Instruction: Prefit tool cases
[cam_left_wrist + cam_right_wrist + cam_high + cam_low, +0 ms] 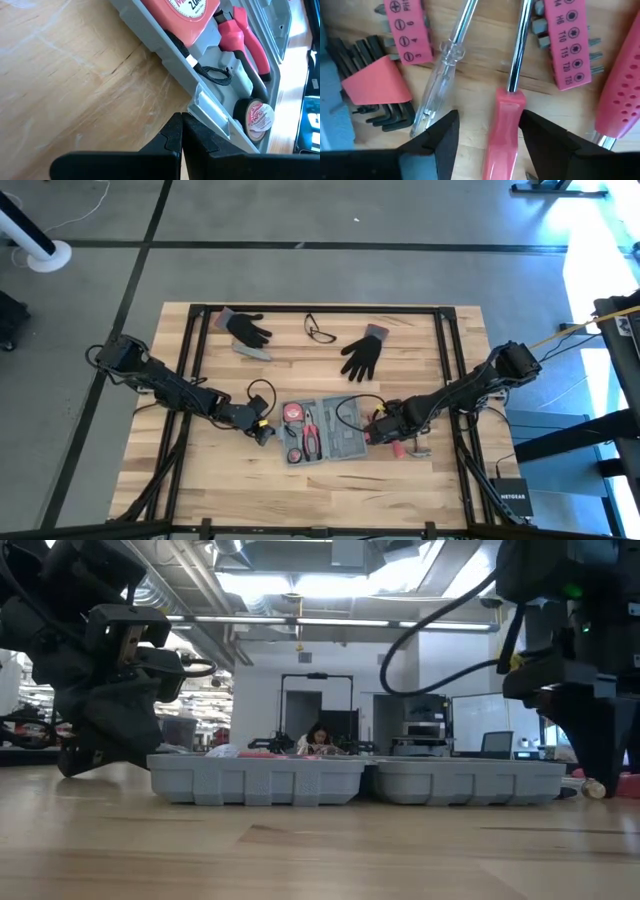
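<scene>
A light wooden counter (330, 480) stands on a grey concrete floor (300, 275) crossed by dark lines. Beyond the counter's far edge the low view shows a bright workshop: ceiling ducts (300, 555), white walls, monitors (497, 743), a seated person (320, 737).

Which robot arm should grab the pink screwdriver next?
Probably the right. Its gripper is open with the pink screwdriver handle between its fingers. The left gripper is shut, beside the tool case at its left end.
</scene>
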`<state>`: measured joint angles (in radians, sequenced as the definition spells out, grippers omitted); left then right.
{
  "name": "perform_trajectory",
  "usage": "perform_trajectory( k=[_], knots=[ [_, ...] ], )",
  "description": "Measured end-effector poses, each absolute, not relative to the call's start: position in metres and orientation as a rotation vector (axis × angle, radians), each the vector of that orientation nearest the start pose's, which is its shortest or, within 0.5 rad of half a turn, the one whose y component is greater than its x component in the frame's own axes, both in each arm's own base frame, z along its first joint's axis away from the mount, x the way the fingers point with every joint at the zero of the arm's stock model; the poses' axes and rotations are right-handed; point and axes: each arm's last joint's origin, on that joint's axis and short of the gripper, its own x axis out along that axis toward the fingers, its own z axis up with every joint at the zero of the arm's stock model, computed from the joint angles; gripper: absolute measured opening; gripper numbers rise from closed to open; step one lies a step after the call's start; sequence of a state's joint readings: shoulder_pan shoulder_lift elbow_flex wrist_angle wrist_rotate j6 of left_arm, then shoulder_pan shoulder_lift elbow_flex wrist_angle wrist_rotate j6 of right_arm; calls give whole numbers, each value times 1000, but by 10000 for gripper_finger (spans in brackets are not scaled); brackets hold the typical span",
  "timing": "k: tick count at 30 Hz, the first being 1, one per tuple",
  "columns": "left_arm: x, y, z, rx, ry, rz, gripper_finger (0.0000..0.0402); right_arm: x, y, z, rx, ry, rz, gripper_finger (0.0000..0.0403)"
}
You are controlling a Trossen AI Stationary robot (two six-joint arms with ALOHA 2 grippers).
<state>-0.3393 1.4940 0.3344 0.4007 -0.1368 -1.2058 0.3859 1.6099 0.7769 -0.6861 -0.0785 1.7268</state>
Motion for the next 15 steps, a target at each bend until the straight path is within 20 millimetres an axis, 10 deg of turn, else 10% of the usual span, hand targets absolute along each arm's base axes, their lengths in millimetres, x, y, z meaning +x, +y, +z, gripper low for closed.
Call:
perform_trajectory(
  k=[7, 15],
  knots=[
    [211, -70, 100, -965, 747, 271, 0, 224, 93, 129, 1087, 1348, -995, 40],
    [211, -71, 100, -966, 745, 267, 0, 227, 94, 163, 983, 1398, -933, 40]
  ],
)
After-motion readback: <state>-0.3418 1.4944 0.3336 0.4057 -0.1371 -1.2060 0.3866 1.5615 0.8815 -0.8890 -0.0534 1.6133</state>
